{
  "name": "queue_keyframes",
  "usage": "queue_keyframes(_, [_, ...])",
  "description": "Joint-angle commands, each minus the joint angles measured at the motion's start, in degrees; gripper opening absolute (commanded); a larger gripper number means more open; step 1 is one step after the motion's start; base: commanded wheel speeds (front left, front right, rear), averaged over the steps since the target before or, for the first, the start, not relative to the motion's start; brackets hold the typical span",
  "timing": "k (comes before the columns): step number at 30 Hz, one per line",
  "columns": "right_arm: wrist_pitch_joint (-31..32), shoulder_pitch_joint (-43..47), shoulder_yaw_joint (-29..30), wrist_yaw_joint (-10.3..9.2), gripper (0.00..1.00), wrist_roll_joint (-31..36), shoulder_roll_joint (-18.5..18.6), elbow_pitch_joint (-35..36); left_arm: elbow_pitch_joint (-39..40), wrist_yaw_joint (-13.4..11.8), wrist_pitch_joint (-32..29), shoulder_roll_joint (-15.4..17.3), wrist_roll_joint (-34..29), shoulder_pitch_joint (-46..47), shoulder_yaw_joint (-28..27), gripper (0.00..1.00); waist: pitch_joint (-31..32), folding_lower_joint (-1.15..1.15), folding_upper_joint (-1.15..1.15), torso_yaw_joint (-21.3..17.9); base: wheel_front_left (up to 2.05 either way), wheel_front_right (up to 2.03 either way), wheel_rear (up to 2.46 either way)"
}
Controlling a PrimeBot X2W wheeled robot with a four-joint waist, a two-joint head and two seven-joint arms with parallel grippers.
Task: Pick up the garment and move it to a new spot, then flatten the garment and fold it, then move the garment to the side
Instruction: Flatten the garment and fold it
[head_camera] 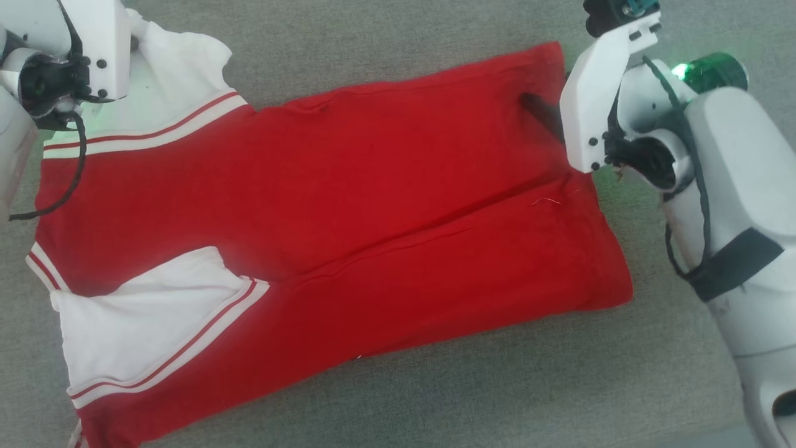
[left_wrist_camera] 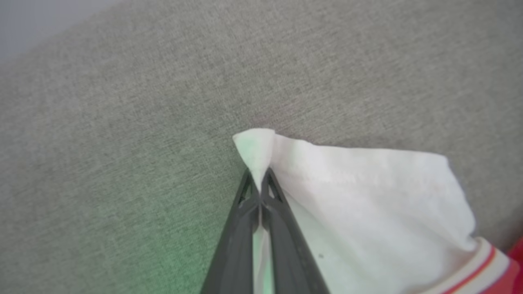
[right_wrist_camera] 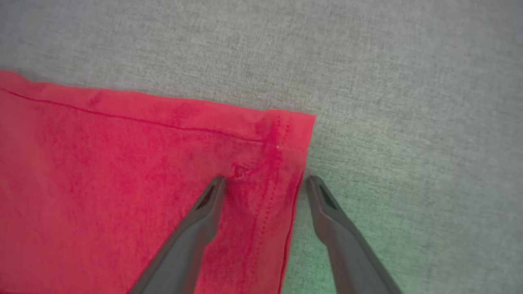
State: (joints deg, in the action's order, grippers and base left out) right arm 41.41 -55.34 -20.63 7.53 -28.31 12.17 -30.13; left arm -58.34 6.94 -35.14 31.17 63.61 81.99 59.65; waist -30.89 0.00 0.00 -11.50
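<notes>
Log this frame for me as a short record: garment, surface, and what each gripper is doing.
garment: red garment with white sleeves, spread lengthwise, sleeves toward the robot's left, hem toward its right
surface: grey fabric surface
left gripper: left gripper shut, pinching the corner of a white sleeve
right gripper: right gripper open, straddling the hem edge near its corner; one finger over red cloth, the other over the grey surface
lettering: none visible

A grey woven cloth surface (head_camera: 398, 404) spreads wide. A green tint lies on it toward seven o'clock in the left wrist view, where a pale strip (left_wrist_camera: 24, 20) sits at ten o'clock.
</notes>
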Motion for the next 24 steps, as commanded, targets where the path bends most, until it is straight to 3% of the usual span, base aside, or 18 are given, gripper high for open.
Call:
queue_keyframes(1, [2.28, -0.37, -1.67, -0.09, 0.45, -0.17, 0.34, -2.64, -0.46, 0.19, 0.87, -0.49, -0.36, -0.19, 0.43, 0.0, -0.04, 0.0, 0.0, 0.21, 0.0, 0.0, 0.0])
queue_keyframes(3, [3.38, -1.48, -2.57, -0.09, 0.0, -0.66, 0.97, -4.27, -0.64, 0.33, 1.51, -0.64, -0.26, 0.09, 0.44, 0.0, -0.02, 0.0, 0.0, 0.42, 0.0, 0.0, 0.0])
queue_keyframes(12, [-1.18, -3.21, -3.8, -0.11, 0.0, -1.61, 3.69, -5.69, -0.21, 0.49, 3.35, -1.3, 0.56, 1.63, 0.37, 0.0, 2.27, 0.0, 0.0, 2.26, 0.0, 0.0, 0.0])
queue_keyframes(24, [-7.05, 3.82, -5.57, -0.1, 0.0, -3.25, 9.93, 2.53, 5.6, 0.06, 0.3, 1.54, 2.7, -2.26, 0.71, 0.0, 8.58, 0.0, 0.0, 5.08, 0.0, 0.0, 0.0])
